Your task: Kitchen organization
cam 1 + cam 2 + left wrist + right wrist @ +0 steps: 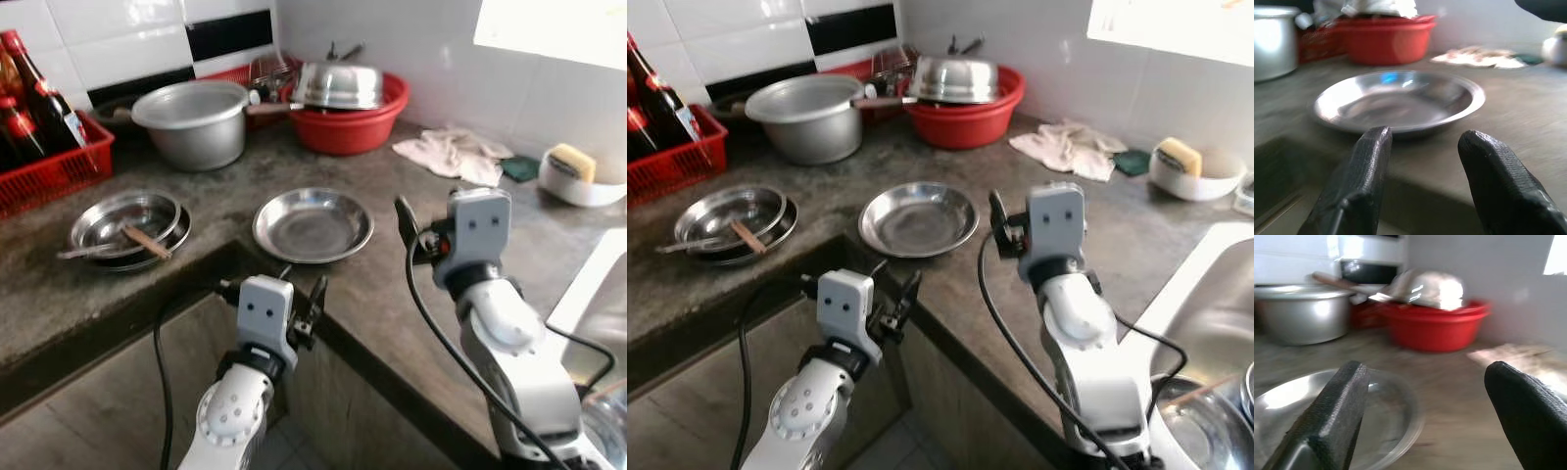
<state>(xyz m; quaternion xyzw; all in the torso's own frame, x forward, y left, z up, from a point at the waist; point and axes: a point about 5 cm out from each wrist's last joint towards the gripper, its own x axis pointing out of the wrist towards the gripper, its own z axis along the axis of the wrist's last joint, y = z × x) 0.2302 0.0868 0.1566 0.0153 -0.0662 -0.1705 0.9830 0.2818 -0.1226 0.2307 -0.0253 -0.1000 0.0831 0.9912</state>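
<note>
You have one empty steel plate (pixel 313 224) at the frame's centre on a grey stone counter (pixel 392 294) backed by white tiled walls. Your left gripper (pixel 1422 161) and right gripper (pixel 1425 401) both hover near it, fingers spread. At upper centre sit one red basin (pixel 348 127) and one pot (pixel 196 122); at left, one red crate (pixel 59 171).

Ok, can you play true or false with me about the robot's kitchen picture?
1. The empty steel plate lies flat on the counter. True.
2. The left gripper is squeezing the plate. False: it is open, short of the plate's rim.
3. The red basin holds a shiny steel bowl. True.
4. The yellow sponge lies on the cloth. False: it sits in a white bowl.
5. The right gripper is shut. False: it is open.
</note>
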